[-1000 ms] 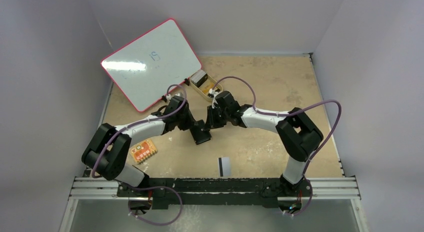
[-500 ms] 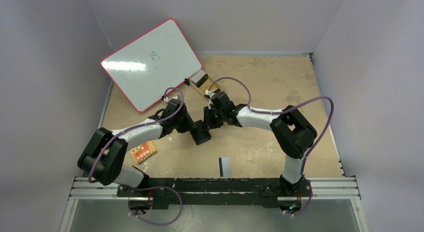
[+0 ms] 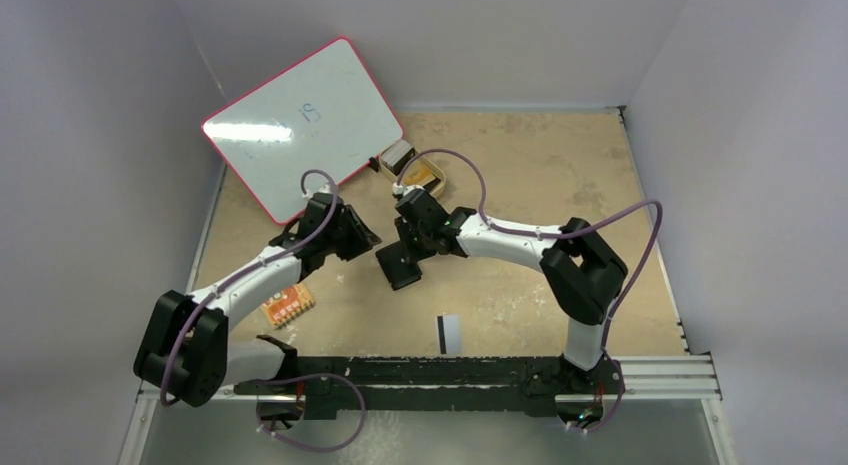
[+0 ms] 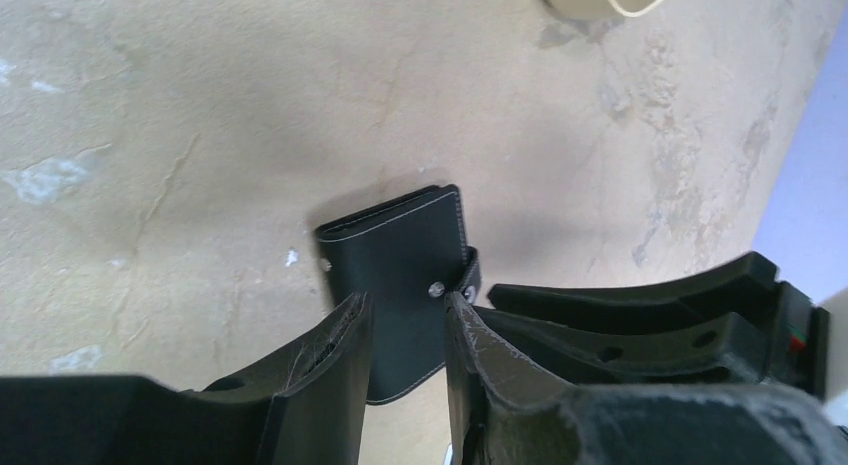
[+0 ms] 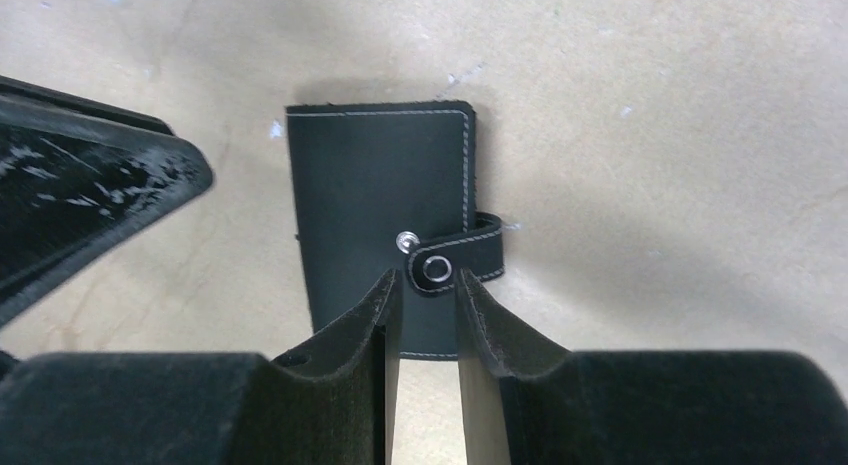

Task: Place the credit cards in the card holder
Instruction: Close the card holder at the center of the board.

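Observation:
The card holder point(image 3: 402, 269) is a black wallet lying folded shut on the table, mid-centre. Its snap tab point(image 5: 455, 260) is undone and sticks out from its right edge. My right gripper point(image 5: 428, 280) hovers open just over the tab's end, gripping nothing. My left gripper point(image 4: 405, 305) is open too, beside the holder's point(image 4: 400, 265) left edge and apart from it. In the top view the left gripper point(image 3: 368, 240) sits to the holder's left and the right gripper point(image 3: 408, 247) just behind it. One pale credit card with a black stripe point(image 3: 449, 332) lies near the front edge. An orange-gold card point(image 3: 424, 172) rests in the tan tray.
A tan oval tray point(image 3: 404, 188) stands behind the grippers. A red-rimmed whiteboard point(image 3: 295, 125) leans at the back left. A small orange spiral notebook with pale markings point(image 3: 287, 303) lies front left beside the left arm. Grey walls enclose the table on three sides.
Both grippers have opened wider. The left arm has drawn back to the left, away from the card holder. The right gripper has turned but hardly shifted. The holder stays on the table.

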You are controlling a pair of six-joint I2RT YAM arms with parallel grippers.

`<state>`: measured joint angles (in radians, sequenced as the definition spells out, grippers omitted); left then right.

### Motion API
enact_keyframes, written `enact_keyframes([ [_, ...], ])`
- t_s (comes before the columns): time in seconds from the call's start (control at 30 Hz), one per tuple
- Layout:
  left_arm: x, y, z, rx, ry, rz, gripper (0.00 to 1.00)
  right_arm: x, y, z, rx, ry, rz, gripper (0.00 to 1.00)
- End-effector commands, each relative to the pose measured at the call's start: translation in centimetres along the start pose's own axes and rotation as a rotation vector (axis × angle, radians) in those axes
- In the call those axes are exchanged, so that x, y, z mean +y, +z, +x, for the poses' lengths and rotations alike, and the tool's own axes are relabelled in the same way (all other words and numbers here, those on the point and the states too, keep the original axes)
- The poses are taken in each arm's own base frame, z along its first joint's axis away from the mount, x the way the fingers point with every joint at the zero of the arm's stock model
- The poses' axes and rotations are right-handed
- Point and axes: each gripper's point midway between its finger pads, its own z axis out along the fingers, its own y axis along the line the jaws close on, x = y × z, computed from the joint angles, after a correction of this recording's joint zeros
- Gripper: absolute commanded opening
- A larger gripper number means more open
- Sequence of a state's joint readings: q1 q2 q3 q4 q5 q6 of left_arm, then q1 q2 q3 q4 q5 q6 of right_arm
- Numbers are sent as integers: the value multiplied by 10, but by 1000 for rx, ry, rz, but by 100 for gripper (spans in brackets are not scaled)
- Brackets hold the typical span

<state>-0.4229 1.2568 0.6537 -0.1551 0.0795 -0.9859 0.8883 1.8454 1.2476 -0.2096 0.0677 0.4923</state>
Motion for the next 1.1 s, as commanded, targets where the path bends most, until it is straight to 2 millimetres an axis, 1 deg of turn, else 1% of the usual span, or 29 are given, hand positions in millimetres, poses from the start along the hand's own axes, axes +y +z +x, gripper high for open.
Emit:
enact_keyframes([
  [0.0,2,-3,2,18,-28,32,32,-15,-5,-4,-8,-49,122,28],
  [0.1,5,-2,5,25,-25,29,33,-10,-5,-4,-8,-64,124,30],
  [0.23,9,2,9,37,-18,21,35,-1,-1,-2,-2,-86,114,34],
  [0.4,20,9,14,52,-5,-11,35,-1,4,-1,5,-102,142,35],
  [0.57,26,14,18,65,-6,-22,35,0,5,-3,6,-119,160,35],
  [0.7,30,16,20,69,-3,-30,35,2,4,-4,3,-130,166,38],
  [0.8,31,18,22,71,-4,-31,35,5,4,-4,3,-133,158,39],
  [0.83,31,18,21,68,-3,-31,35,5,5,-3,4,-133,161,38],
  [0.9,32,19,20,62,2,-32,35,4,5,-3,4,-132,166,35],
  [1.0,36,21,19,60,17,-52,35,5,4,-4,-2,-132,164,26],
  [1.07,40,23,21,68,24,-62,35,6,2,-7,-11,-129,163,21],
])
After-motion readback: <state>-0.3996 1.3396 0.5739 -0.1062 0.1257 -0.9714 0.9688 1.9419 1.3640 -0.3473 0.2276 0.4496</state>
